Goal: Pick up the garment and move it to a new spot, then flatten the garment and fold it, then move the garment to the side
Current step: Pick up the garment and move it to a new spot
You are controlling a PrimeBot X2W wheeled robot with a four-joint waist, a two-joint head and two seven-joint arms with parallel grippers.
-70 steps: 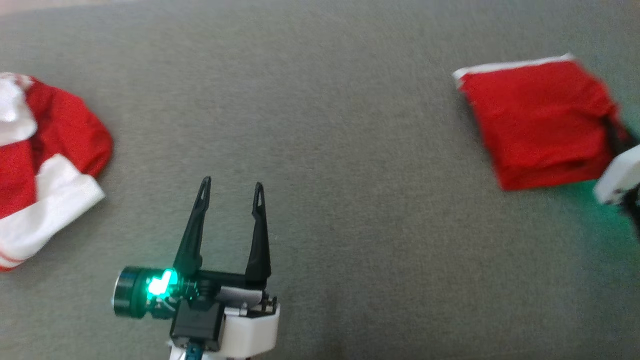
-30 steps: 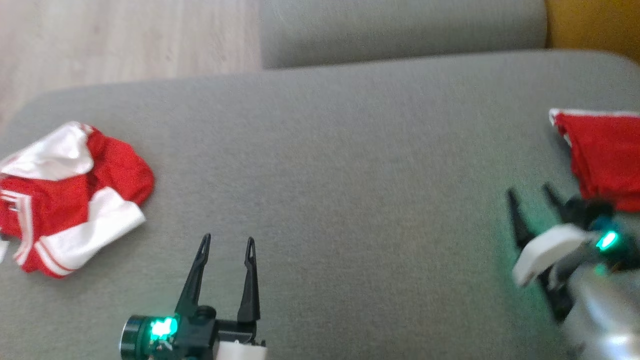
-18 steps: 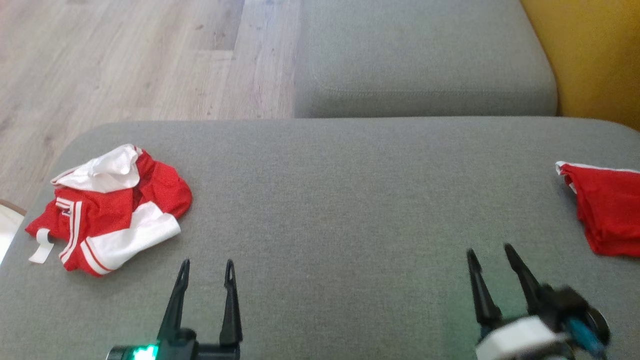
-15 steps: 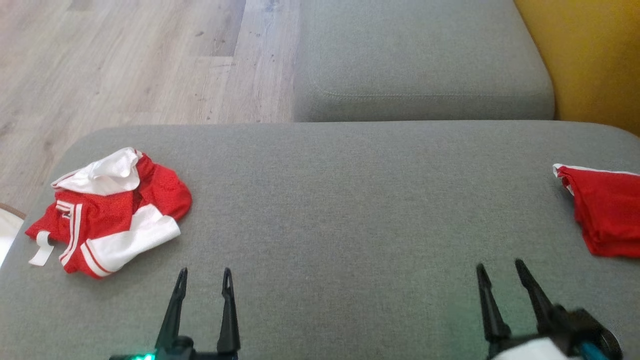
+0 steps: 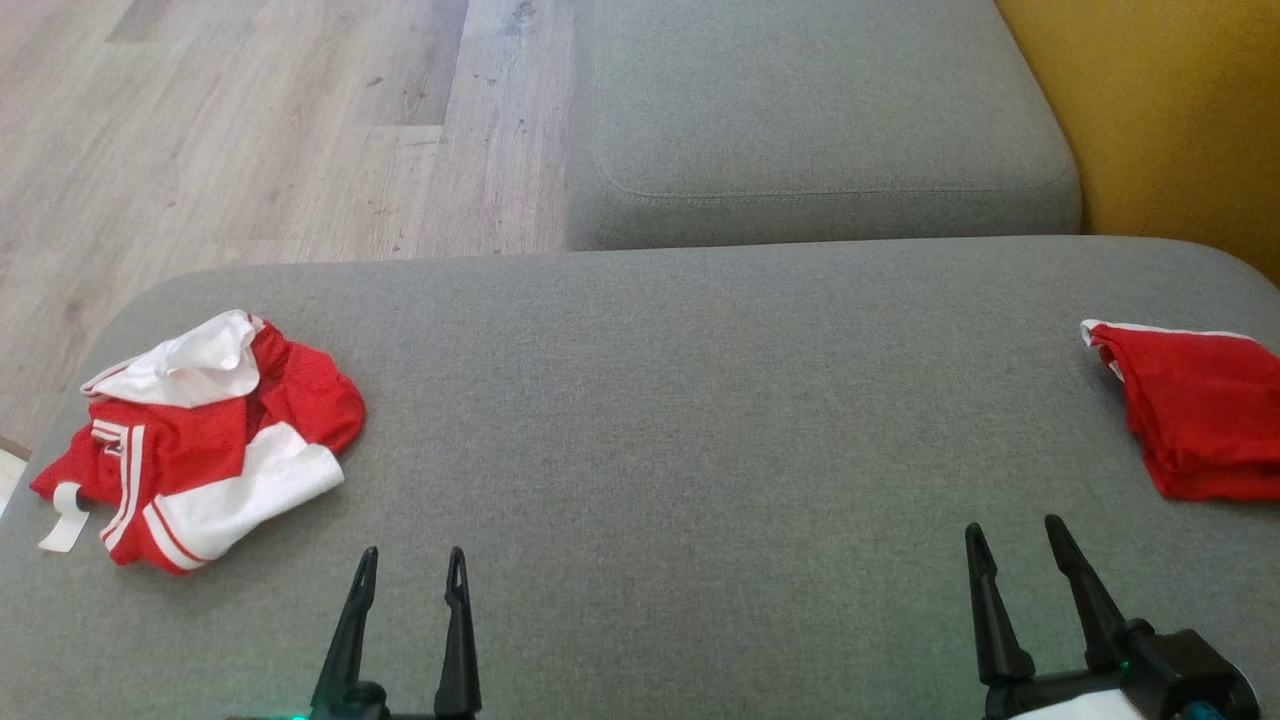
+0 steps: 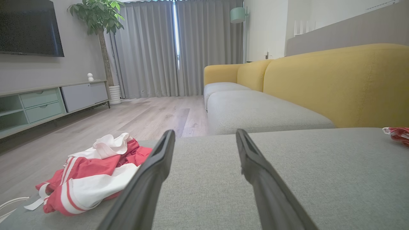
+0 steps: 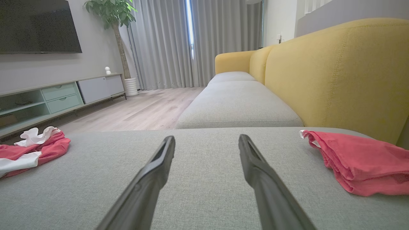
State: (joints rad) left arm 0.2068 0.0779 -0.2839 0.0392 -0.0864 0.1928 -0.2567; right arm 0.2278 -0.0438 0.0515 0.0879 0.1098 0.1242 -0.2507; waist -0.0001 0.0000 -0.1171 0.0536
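Garment (image 5: 200, 440) crumpled, light, limp; I'd pinch raised white fold (image 5: 195, 358) on top. Left gripper (image 5: 413, 552), right gripper (image 5: 1012, 525): jaws spread, empty.

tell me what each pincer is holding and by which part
Nothing is held. The left pincer and right pincer both stand open and empty above the grey cushion, apart from the crumpled garment and the folded garment.

Right: folded garment (image 5: 1195, 420), red with white trim, lying flat at the right edge of the cushion (image 5: 680, 420). Left: crumpled garment (image 5: 200, 450), red and white, striped, heaped near the left edge.
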